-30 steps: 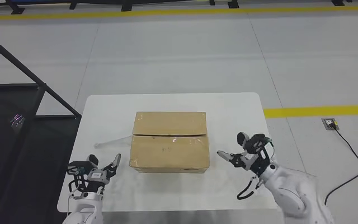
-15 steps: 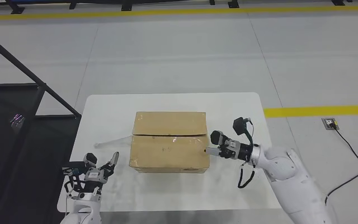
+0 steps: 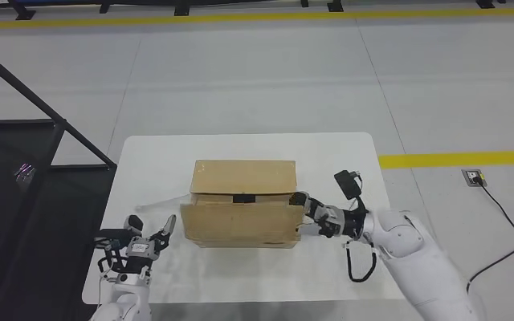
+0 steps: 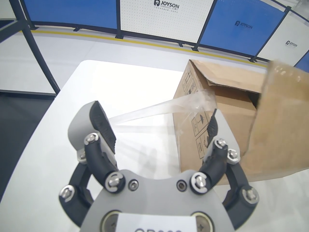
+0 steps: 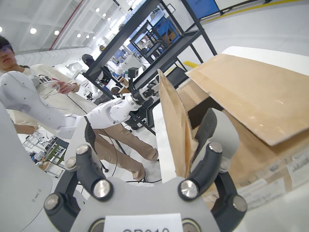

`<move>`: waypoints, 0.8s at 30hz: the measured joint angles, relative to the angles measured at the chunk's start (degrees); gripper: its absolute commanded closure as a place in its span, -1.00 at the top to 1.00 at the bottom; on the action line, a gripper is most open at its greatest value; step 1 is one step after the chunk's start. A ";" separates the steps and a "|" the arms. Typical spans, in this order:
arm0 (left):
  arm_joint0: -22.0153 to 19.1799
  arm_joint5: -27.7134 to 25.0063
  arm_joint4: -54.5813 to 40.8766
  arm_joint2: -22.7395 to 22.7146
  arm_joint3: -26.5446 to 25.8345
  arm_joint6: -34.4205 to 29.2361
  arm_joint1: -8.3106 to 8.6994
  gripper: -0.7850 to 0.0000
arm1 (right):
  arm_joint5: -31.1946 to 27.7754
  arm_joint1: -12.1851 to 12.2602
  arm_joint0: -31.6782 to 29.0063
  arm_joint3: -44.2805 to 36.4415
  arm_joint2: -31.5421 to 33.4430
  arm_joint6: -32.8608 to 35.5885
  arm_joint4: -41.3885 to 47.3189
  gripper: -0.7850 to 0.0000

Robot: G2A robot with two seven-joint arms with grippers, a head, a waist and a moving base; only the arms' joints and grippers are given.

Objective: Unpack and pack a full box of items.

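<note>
**Right pincer (image 3: pixel 303 210) levers up the near flap (image 3: pixel 237 221) of the brown cardboard box (image 4: pixel 190 148)**

Nearest the robot, the left pincer (image 4: pixel 154 115) hangs released and empty over the near left corner of the white worktop (image 3: pixel 337 152), much as it did a second ago. The right pincer was then clear of the box's right end and has since swung in to it. Its fingers are spread, not clenched, one on either side of the near flap's end edge. That flap lay flat before. It now tilts upward, and a dark gap shows at the centre seam. The box sits mid-worktop. A loose strip of clear tape (image 4: pixel 188 101) trails from its left end. Beyond the seam, the far flap (image 3: pixel 241 176) lies down. Unpacking looks barely begun, as nothing is out yet.
</note>
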 measured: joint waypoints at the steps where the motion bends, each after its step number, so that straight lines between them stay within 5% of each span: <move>1: 0.11 0.00 -0.37 -0.12 -0.21 0.35 -0.04 1.00 | -0.43 0.83 -0.26 -1.51 -0.72 -0.45 -0.44 1.00; 7: 2.05 -3.59 -3.28 -1.82 -3.11 1.43 -0.04 1.00 | -0.47 6.84 -3.06 -11.67 -3.00 -0.42 -6.69 1.00; 14: 6.81 -18.35 -0.45 -6.11 -5.81 -0.86 1.19 1.00 | -0.46 12.96 -7.79 -20.98 -3.60 -0.44 -20.88 1.00; 19: 9.31 -26.08 5.46 -8.45 -6.49 -4.19 2.09 1.00 | -0.46 15.22 -9.21 -22.56 -5.14 -1.54 -29.98 1.00; 24: 9.52 -25.82 12.71 -7.11 -5.48 -6.34 2.36 1.00 | -0.47 15.82 -8.65 -21.73 -7.70 -9.20 -39.66 1.00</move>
